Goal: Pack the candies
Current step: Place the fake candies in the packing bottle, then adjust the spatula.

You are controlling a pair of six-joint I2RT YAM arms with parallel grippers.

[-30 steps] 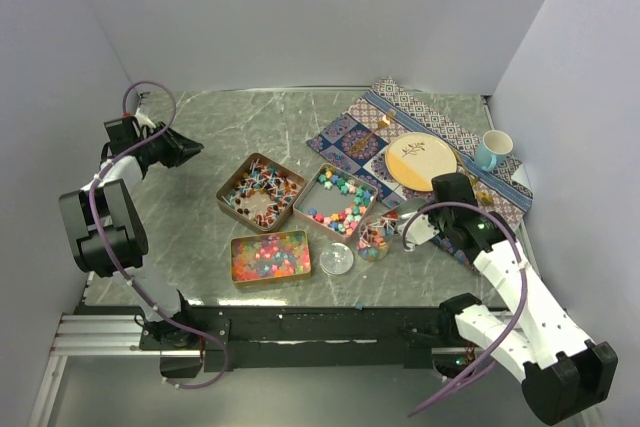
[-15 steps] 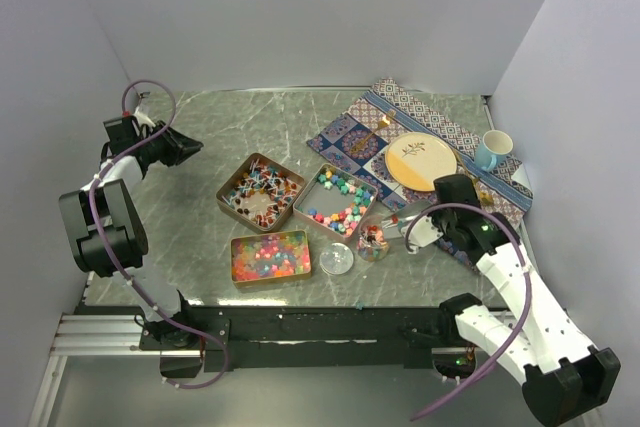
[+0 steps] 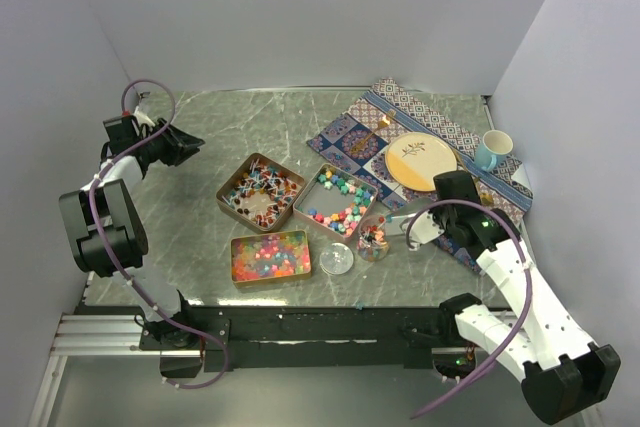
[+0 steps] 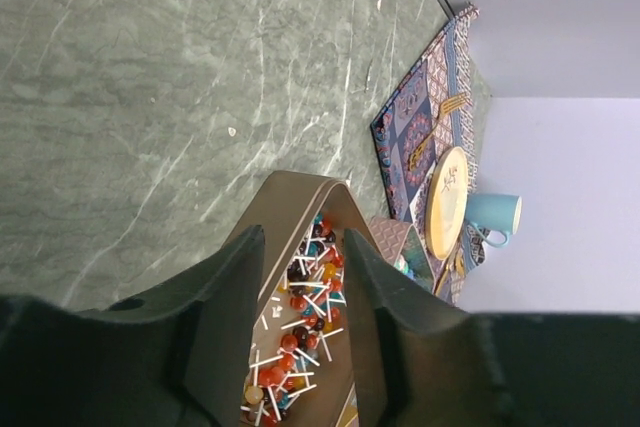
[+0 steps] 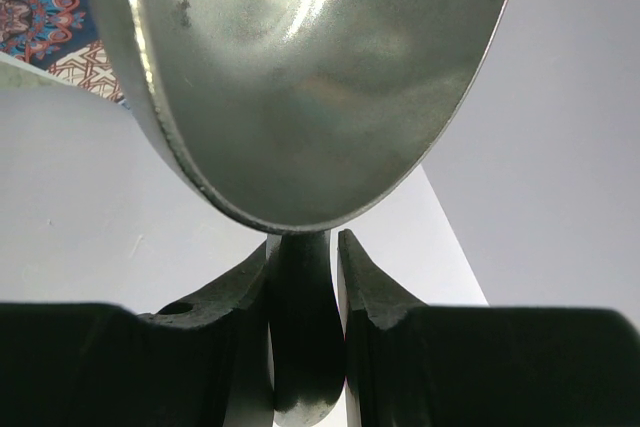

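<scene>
Candies (image 3: 338,202) mostly in three tins (image 3: 262,190) mid-desk (image 3: 230,127), a few in the clear jar (image 3: 374,238), so packing's barely begun imo. R jaws clamped on spoon (image 5: 300,77) handle by the jar. L jaws parted, empty, far left.

left gripper (image 4: 300,249) wider than before

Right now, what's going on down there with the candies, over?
Left jaws open, empty, far left. Right jaws shut on metal scoop, beside clear jar. Candies mostly in three tins, some in jar. Lid off, nothing blocking.
</scene>
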